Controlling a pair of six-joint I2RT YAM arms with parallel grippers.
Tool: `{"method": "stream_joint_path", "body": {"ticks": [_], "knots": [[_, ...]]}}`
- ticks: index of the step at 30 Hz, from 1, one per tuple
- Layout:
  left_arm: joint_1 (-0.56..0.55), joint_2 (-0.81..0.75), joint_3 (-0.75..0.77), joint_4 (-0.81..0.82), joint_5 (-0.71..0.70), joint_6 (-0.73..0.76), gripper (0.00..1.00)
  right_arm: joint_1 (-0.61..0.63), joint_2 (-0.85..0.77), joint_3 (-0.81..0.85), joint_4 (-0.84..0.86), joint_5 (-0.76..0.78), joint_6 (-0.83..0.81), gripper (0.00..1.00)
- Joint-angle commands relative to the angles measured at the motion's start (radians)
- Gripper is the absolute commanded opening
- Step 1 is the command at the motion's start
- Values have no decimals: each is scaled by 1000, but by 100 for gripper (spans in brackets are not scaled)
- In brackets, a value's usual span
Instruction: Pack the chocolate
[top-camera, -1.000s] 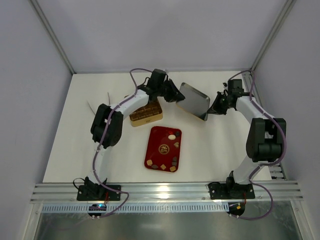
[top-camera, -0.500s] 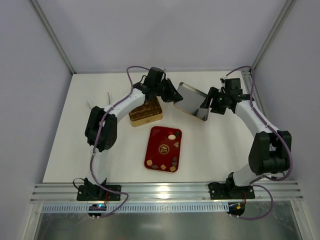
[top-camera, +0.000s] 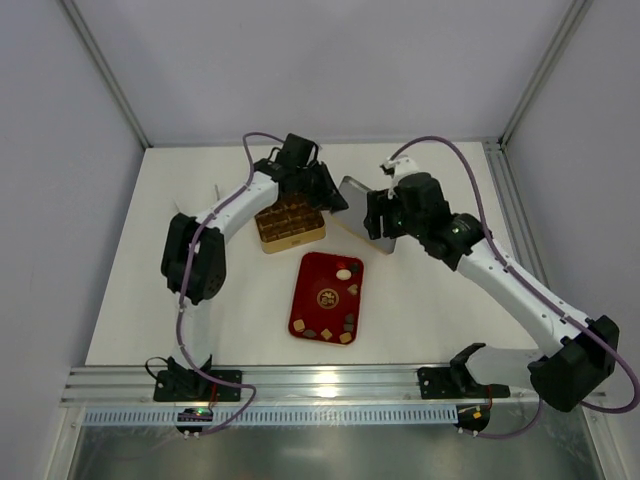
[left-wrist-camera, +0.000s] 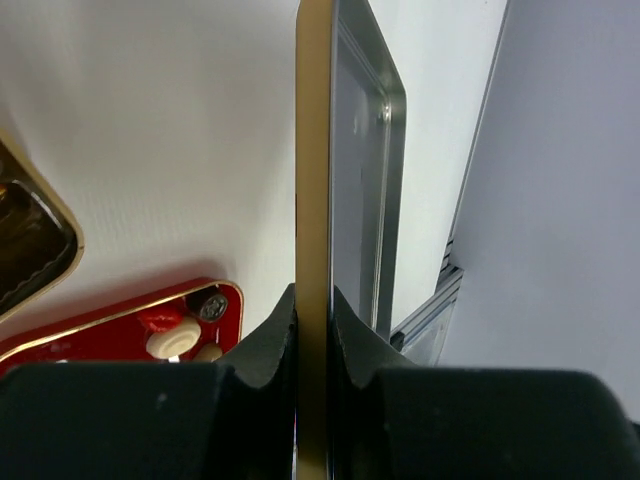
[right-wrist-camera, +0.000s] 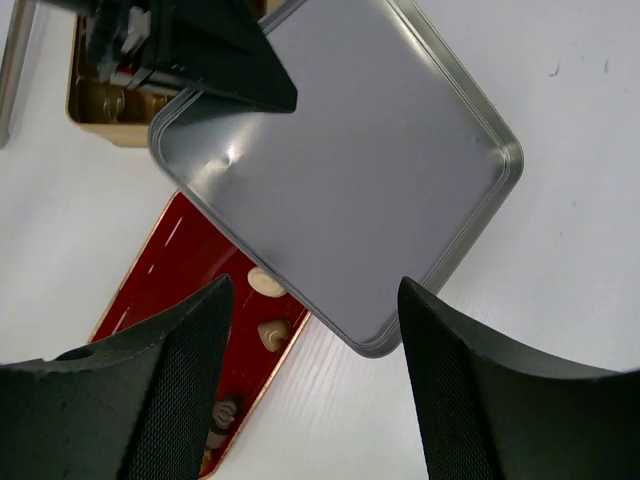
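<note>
So the lid (right-wrist-camera: 340, 170) was held edge-up, clamped in the left gripper (left-wrist-camera: 312, 300), with the right gripper (right-wrist-camera: 312, 300) spread open over it, and since chocolate (top-camera: 344, 272) was left sitting on the tray (top-camera: 312, 278) beside the box (top-camera: 290, 225), the lid probably needed to be parked aside next.

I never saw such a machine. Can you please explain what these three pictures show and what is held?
These are two robot arms bolted to a white table. One picture looks down from above; the other two come from a camera on each wrist, so its dark fingers show up close. On the table lie a gold box with compartments and a red tray carrying small chocolate pieces. The left gripper is shut on the edge of a metal lid, gold outside, silver inside. The right gripper is open near the lid, holding nothing.
</note>
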Motion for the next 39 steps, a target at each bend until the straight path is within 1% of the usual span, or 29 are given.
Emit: {"method": "stream_joint_path", "body": {"ticks": [1,2,3,5,6,10,12,13,15,17,18,19,21,22,27,29,30,32,33,35,36,37,39], "knots": [[22,-95,12,-72,72,43,0,121,-7,24,-6,194,-133,68],[24,-98,6,-74,81,40,0,153,-3,24,-1,224,-153,68],[31,-104,-1,-77,98,39,0,219,14,26,2,289,-191,68],[33,-110,-6,-88,104,39,0,272,37,32,7,348,-231,69],[33,-112,-12,-91,112,39,0,320,68,37,16,410,-261,69],[35,-132,-25,-103,120,40,0,399,158,66,24,517,-323,70],[35,-139,-29,-106,121,42,0,417,192,86,34,550,-351,70],[35,-144,-38,-106,123,42,0,427,232,93,33,602,-357,70],[35,-155,-46,-108,124,42,0,436,270,116,31,653,-374,69],[35,-168,-61,-108,124,45,0,444,307,118,53,727,-414,67],[35,-175,-66,-109,126,46,0,445,316,116,76,744,-426,66],[36,-176,-71,-109,130,46,0,445,329,115,88,761,-449,63],[38,-190,-81,-108,133,48,0,447,335,110,118,785,-470,60],[39,-193,-84,-109,138,48,0,450,340,109,126,794,-480,57],[41,-202,-91,-109,147,51,0,454,353,106,166,816,-533,55],[41,-205,-92,-109,150,51,0,457,359,106,178,817,-547,47],[41,-208,-92,-109,155,51,0,459,361,104,182,817,-555,41],[42,-213,-94,-109,155,54,0,464,366,104,188,827,-561,33],[42,-216,-94,-109,156,54,0,467,367,104,197,833,-564,25],[45,-221,-94,-109,158,56,2,476,364,104,203,842,-570,18],[47,-222,-92,-109,158,56,4,479,364,107,211,850,-575,12],[50,-224,-91,-108,159,56,12,483,363,110,212,857,-579,10],[53,-228,-86,-109,159,59,21,488,361,118,214,867,-584,4]]}}
